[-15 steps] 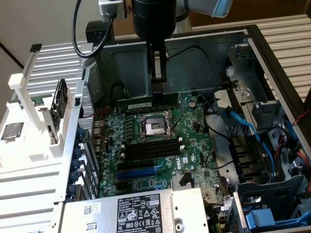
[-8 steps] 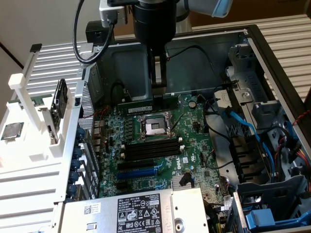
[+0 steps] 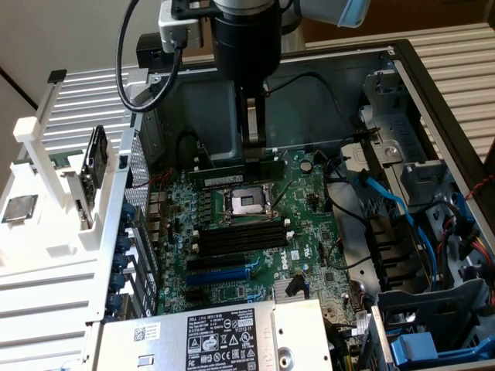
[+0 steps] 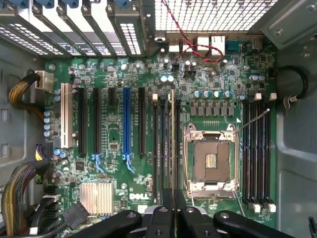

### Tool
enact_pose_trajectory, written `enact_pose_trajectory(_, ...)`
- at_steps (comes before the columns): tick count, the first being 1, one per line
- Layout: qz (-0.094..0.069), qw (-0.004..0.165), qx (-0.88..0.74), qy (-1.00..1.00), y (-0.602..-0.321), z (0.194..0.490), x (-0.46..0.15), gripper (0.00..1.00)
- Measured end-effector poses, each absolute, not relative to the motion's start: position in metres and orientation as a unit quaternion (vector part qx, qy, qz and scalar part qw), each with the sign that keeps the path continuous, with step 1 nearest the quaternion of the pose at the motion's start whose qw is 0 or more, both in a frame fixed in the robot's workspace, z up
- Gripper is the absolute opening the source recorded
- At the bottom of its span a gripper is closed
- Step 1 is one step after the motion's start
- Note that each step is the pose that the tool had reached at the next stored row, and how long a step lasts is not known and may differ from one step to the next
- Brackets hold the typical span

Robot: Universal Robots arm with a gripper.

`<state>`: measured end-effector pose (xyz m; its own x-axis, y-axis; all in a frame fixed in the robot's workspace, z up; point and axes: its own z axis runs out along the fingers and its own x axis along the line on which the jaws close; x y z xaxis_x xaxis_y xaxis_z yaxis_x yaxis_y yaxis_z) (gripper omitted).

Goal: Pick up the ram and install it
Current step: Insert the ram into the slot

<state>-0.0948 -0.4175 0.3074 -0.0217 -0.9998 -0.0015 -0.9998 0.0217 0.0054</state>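
The ram [image 3: 224,173], a thin green stick, hangs level inside the open computer case, above the motherboard [image 3: 298,220] and over the far edge of the CPU socket [image 3: 246,202]. My gripper [image 3: 255,166] comes straight down from above and is shut on the ram's upper edge near its middle. In the wrist view the ram [image 4: 172,144] shows edge-on as a thin line running along the bank of black slots [image 4: 166,148] with white end clips, beside the CPU socket [image 4: 210,161]. My gripper [image 4: 173,201] is clamped around it. The same black slots [image 3: 240,236] lie nearer than the ram in the exterior view.
A blue slot [image 3: 220,272] and a labelled power supply [image 3: 224,340] sit at the near side. Blue cables [image 3: 387,197] and drive bays fill the exterior view's right. A white rack [image 3: 46,193] stands outside the case on the left. Another bank of black slots [image 4: 257,148] flanks the socket.
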Motion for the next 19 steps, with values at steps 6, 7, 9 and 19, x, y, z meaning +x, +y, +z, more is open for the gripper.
enact_pose_trajectory(6,-0.005,-0.002,0.699,-0.715,-0.42,0.301,-0.094,0.12)
enact_pose_trajectory(7,-0.006,-0.002,0.699,-0.715,-0.421,0.301,-0.093,0.12)
enact_pose_trajectory(9,-0.006,-0.002,0.699,-0.715,-0.424,0.301,-0.093,0.12)
enact_pose_trajectory(19,-0.006,-0.003,0.699,-0.715,-0.428,0.292,-0.091,0.12)
